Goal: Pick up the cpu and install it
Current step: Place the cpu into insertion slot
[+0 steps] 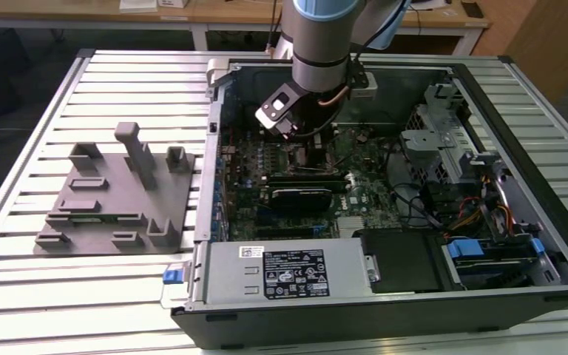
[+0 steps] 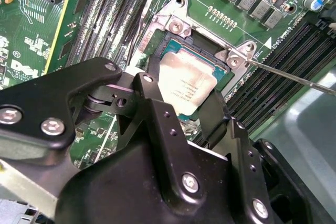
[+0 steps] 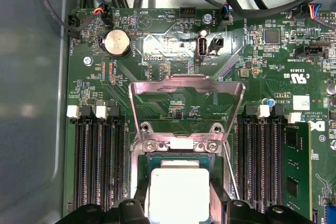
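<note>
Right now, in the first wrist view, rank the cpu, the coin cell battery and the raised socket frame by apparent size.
1. raised socket frame, the widest outline.
2. cpu, smaller as seen; its lower edge is hidden, so the true gap is unsure.
3. coin cell battery, clearly the smallest.

A table of silver ribbed metal slats carries everything. On the exterior view's right stands an open desktop computer case, lying on its side with the inside facing up, taking up most of the surface. Just beside it, on the exterior view's left, lies a flat grey fixture plate with raised holders and posts.
</note>
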